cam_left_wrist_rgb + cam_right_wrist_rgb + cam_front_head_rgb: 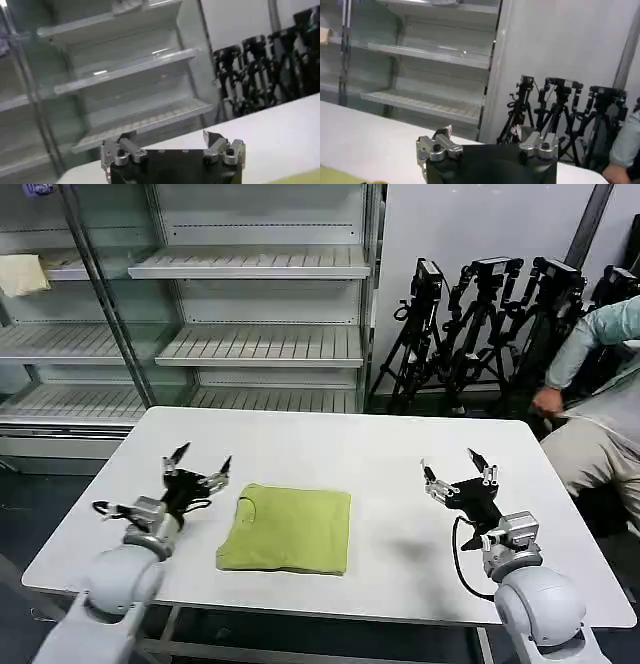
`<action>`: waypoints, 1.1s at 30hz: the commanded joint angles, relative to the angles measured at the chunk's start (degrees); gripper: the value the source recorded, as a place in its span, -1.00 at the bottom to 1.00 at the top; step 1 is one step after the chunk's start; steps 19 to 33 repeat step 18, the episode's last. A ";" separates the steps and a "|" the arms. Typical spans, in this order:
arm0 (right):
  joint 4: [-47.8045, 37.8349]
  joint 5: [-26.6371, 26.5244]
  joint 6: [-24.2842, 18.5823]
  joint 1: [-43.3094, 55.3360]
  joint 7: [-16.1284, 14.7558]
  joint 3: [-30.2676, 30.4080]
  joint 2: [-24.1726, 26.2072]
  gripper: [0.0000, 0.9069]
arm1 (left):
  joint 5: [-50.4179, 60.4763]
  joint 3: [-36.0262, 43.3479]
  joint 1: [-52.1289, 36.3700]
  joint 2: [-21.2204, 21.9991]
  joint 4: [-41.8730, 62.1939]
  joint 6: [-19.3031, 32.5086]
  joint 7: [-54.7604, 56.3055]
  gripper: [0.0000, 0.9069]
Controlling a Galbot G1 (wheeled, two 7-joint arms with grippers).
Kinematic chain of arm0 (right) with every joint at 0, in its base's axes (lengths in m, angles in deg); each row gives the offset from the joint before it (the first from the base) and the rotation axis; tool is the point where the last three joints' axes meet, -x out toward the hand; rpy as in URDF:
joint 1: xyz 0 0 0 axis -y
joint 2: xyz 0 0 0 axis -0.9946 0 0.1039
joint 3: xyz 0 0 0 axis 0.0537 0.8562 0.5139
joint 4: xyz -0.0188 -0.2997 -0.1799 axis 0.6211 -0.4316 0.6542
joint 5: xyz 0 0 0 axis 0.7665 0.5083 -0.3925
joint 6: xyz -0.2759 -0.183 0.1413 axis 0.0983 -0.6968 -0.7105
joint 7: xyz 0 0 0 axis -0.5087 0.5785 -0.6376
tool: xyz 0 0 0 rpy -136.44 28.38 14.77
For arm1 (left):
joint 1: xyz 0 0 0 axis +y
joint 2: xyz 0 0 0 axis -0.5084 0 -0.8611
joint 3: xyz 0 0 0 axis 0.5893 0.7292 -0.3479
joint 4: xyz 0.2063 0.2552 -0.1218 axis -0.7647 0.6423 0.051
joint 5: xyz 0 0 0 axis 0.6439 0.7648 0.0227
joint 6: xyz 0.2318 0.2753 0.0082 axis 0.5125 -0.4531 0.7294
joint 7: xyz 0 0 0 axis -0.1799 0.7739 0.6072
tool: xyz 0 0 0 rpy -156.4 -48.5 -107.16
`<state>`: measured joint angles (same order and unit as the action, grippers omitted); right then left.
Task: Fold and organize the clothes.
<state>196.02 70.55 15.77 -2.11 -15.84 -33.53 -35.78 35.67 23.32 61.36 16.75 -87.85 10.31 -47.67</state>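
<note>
The clothes, a lime yellow-green T-shirt (288, 528), lie folded into a neat rectangle on the white table (330, 444), near its front edge. My left gripper (199, 465) hovers just left of the shirt, raised off the table, fingers spread wide and holding nothing. My right gripper (455, 467) hangs over bare table well to the right of the shirt, also open and empty. A sliver of the shirt (300, 177) shows in the left wrist view, and a corner of it (340, 176) in the right wrist view. Both wrist views show spread jaws, left (169, 144) and right (487, 144).
Empty white shelving (250, 344) stands behind the table, with a pale cream cloth (22, 274) on a left shelf. Black tripods (480, 324) cluster at the back right. A seated person (600, 404) is at the right edge, away from the table.
</note>
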 commanded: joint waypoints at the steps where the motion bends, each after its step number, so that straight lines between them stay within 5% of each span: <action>1: -3.35 4.24 -3.33 1.17 0.30 3.22 -1.71 1.00 | 2.11 -11.26 4.97 -4.65 1.40 7.22 -7.65 1.00; 14: -8.07 12.75 -8.42 1.61 -0.14 5.22 -4.48 1.00 | 4.33 -5.86 4.17 -3.41 1.20 12.59 -7.41 1.00; 33: -7.94 12.55 -8.87 1.60 -0.14 5.29 -5.21 1.00 | 5.40 -4.72 3.05 -2.68 1.45 12.86 -7.54 1.00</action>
